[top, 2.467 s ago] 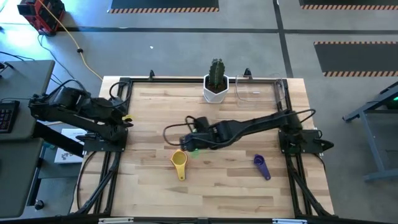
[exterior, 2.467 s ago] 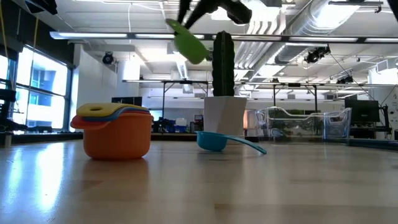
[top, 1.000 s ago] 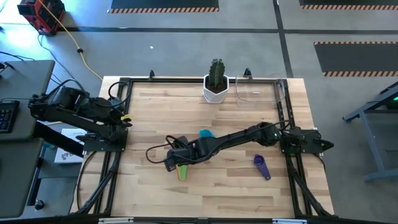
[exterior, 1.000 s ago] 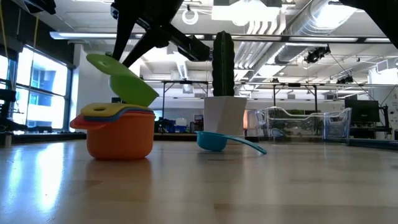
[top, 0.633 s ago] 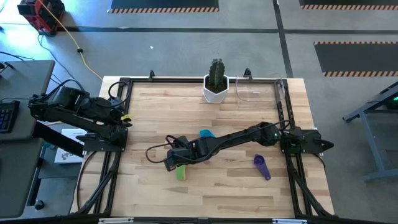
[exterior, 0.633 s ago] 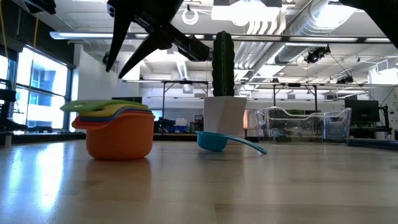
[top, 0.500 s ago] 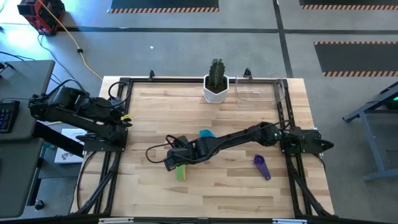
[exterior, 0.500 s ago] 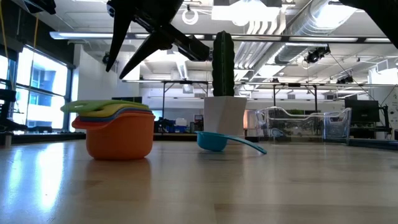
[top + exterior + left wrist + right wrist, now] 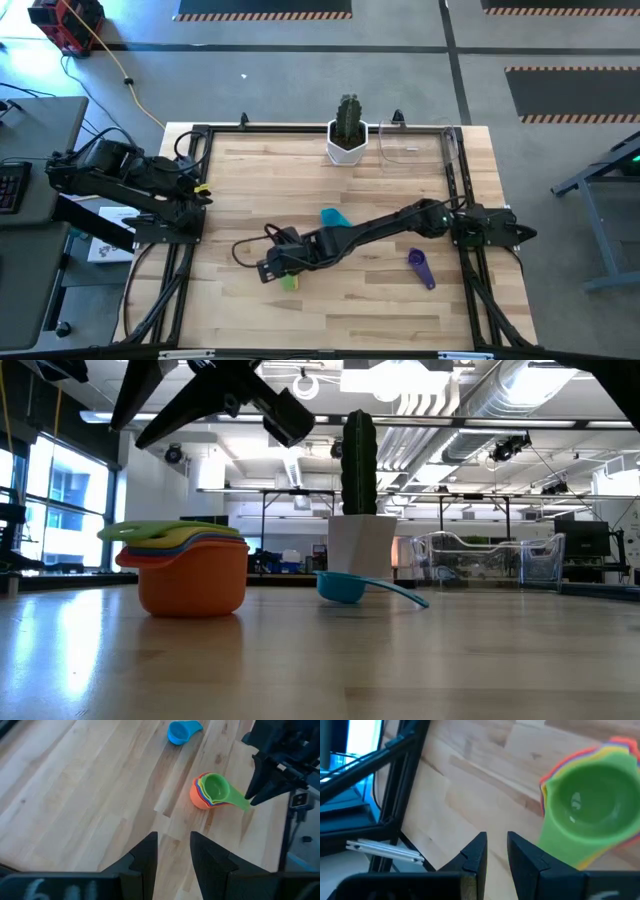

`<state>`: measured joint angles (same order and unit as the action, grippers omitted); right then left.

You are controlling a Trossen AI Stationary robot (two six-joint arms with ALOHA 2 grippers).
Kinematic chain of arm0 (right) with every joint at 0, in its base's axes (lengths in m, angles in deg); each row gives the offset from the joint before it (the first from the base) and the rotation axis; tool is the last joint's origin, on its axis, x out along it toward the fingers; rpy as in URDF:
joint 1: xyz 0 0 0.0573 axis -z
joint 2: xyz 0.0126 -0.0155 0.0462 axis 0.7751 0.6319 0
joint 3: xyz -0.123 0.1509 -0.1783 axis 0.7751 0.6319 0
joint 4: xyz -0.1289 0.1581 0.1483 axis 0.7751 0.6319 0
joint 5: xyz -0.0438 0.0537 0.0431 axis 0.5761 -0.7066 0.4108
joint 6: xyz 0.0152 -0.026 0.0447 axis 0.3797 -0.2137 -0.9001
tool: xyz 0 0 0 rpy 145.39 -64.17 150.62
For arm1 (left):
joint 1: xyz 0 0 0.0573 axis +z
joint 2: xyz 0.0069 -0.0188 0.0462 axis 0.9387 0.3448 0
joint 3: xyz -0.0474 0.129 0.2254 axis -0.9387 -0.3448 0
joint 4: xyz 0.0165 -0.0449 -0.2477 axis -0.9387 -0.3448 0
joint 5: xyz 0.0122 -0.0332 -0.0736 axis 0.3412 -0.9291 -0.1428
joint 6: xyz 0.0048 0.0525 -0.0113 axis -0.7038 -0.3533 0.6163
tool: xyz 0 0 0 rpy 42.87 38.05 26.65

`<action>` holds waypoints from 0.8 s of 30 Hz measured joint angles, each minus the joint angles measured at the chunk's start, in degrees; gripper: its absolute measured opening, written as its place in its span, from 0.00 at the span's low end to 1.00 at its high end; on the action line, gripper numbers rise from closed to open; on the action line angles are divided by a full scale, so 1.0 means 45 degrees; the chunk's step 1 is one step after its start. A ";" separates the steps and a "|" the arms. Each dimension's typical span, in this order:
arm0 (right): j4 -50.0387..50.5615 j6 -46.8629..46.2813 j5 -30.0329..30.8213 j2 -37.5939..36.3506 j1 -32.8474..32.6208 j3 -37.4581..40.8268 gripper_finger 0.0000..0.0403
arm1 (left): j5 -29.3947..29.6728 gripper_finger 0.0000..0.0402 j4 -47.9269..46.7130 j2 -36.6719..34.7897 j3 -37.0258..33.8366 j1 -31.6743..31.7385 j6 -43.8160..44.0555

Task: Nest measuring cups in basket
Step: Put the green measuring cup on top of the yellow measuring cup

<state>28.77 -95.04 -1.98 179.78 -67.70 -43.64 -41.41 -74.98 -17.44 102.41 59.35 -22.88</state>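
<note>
A nested stack of measuring cups (image 9: 190,565) stands on its orange base near the table's middle. Red and yellow rims show above the orange, and the green cup (image 9: 590,805) sits on top, handle (image 9: 239,800) sticking out. My right gripper (image 9: 266,268) is open and hangs just above and beside the stack (image 9: 210,790), clear of it in the low view (image 9: 125,435). A blue cup (image 9: 334,217) and a purple cup (image 9: 421,267) lie apart on the table. The clear basket (image 9: 415,145) stands at the far edge. My left gripper (image 9: 173,837) waits, open, by the left edge.
A white pot with a cactus (image 9: 347,135) stands at the far edge just left of the basket (image 9: 490,560). Black frame rails (image 9: 455,170) run along the table's sides. Wood with the blue cup on it lies between the stack and the basket, crossed by my right arm (image 9: 390,220).
My right gripper brought the tilted green cup down onto the stack, opened and let go. It then drew back toward the table's left and near edges. The green cup now sits level in the stack, which stayed where it was.
</note>
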 joint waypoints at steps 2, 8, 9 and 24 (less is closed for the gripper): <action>0.0150 -0.0256 0.0001 0.0000 -0.0188 0.0000 0.17 | -0.0325 0.26 0.0003 0.0003 0.0000 -0.0005 0.0130; 0.1106 -0.1212 -0.0038 0.0000 -0.0858 0.0000 0.17 | -0.0914 0.26 0.0136 0.0198 -0.0005 -0.0113 0.0481; 0.1315 -0.1438 -0.0035 0.0000 -0.0956 0.0000 0.17 | -0.0916 0.26 0.0167 0.0266 -0.0005 -0.0183 0.0492; 0.4352 -0.3998 0.0802 0.0000 -0.1928 0.0000 0.17 | -0.0794 0.26 0.2785 0.1962 -0.1842 -0.2461 0.0850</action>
<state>48.35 -113.03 1.63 179.78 -76.38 -43.64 -44.98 -62.45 -8.61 94.12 48.28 -19.06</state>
